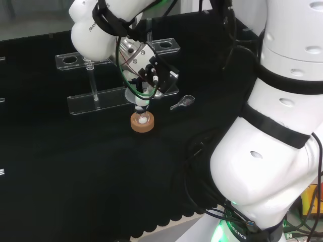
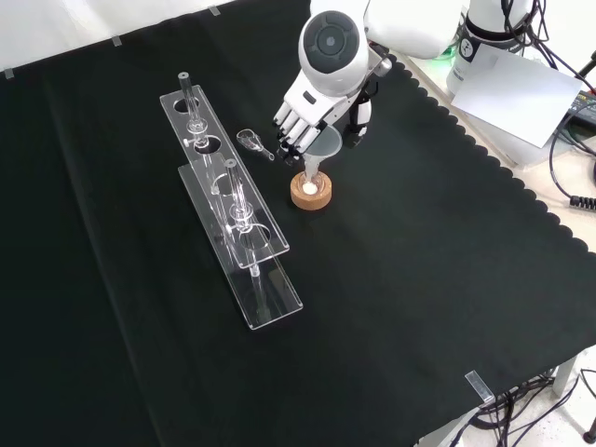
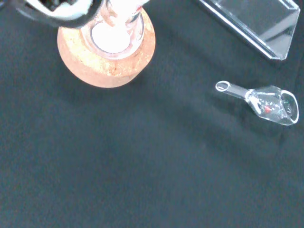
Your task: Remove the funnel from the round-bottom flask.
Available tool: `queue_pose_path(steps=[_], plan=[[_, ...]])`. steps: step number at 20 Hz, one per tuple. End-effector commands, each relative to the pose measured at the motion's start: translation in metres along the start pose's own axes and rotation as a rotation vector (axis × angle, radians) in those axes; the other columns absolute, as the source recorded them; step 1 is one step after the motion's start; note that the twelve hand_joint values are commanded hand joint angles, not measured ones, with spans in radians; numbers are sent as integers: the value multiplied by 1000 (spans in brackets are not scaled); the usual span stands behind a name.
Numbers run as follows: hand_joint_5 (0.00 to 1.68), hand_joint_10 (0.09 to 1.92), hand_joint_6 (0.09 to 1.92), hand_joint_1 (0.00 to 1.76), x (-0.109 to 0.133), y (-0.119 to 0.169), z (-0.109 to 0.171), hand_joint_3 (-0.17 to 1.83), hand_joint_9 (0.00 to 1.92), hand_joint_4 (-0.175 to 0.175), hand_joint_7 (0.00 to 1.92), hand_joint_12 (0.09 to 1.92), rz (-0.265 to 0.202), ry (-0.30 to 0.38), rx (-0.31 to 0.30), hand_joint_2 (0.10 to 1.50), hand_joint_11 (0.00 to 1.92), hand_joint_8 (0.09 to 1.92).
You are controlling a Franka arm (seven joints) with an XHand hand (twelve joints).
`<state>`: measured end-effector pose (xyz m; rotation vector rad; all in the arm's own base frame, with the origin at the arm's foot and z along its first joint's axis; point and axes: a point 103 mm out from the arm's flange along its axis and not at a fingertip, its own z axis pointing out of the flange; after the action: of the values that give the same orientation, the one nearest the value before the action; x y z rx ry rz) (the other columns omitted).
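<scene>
The funnel stands with its stem in the neck of the round-bottom flask, which sits on a cork ring on the desk. The hand has its fingers curled round the funnel's cone. A small glass scoop lies near, beside a clear rack.

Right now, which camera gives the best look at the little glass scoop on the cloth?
The wrist view: the glass scoop lies close and unobstructed, handle and bowl distinct. In the front view it is small, beside the acrylic rack. In the head view it is small but clear.
</scene>
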<state>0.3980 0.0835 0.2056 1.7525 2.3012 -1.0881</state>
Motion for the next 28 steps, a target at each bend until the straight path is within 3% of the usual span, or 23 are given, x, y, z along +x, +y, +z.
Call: queue_pose_path(steps=[1, 4, 9, 16, 28], plan=[[532, 621, 87, 844, -3, -1, -3, 545, 597, 7, 285, 1324, 15, -9, -34, 659, 613, 650], [571, 581, 89, 848, -7, -3, -7, 560, 658, 7, 324, 1311, 17, -1, -26, 666, 629, 641], [613, 539, 114, 859, -19, -6, -17, 575, 742, 8, 352, 1293, 20, 27, 60, 676, 650, 632], [618, 509, 134, 864, -34, -16, -33, 583, 785, 7, 354, 1280, 22, 42, 122, 677, 658, 628], [615, 494, 150, 864, -57, -43, -65, 587, 797, 6, 336, 1278, 36, 79, 109, 675, 654, 627]])
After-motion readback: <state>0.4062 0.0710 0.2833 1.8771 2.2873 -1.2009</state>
